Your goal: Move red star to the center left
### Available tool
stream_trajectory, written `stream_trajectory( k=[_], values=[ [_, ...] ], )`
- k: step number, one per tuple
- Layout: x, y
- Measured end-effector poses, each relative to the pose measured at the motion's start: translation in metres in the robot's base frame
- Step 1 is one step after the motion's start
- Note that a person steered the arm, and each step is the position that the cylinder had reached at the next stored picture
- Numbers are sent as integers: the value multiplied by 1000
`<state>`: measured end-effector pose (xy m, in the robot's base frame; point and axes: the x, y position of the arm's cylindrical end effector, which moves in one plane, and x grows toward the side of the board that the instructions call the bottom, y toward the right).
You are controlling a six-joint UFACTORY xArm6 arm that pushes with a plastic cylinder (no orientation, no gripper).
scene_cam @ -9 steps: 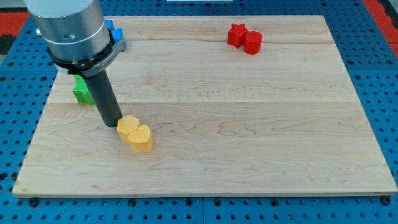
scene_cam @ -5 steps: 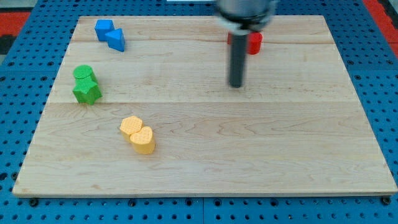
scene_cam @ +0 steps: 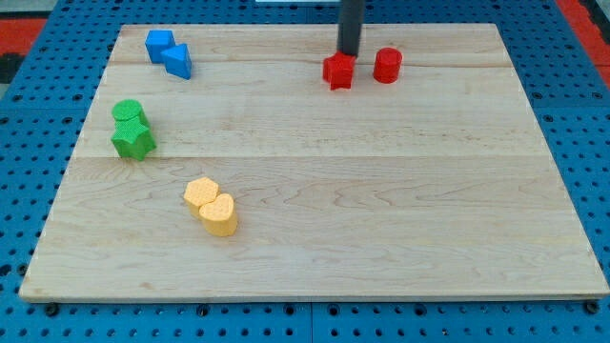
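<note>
The red star (scene_cam: 338, 70) lies near the view's top, a little right of the middle of the wooden board (scene_cam: 381, 191). A red cylinder (scene_cam: 387, 65) stands apart to its right. My tip (scene_cam: 350, 53) is just above the star's upper right corner, close to it or touching it, between the star and the board's top edge.
Two blue blocks (scene_cam: 169, 52) sit at the view's top left. A green cylinder and green star (scene_cam: 131, 129) sit together at the left. A yellow hexagon and yellow heart (scene_cam: 211, 206) sit together at the lower left.
My tip crossed from beside the yellow blocks at the left to the top, behind the red blocks. The red star has slid left and down, away from the red cylinder.
</note>
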<state>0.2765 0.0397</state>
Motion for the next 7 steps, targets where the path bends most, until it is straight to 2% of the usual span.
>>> stream_trajectory(
  k=[2,3,5,6,7],
  values=[
    [47,26],
    [52,-33],
    [31,-72],
    [32,-134],
    [40,-156]
  ],
)
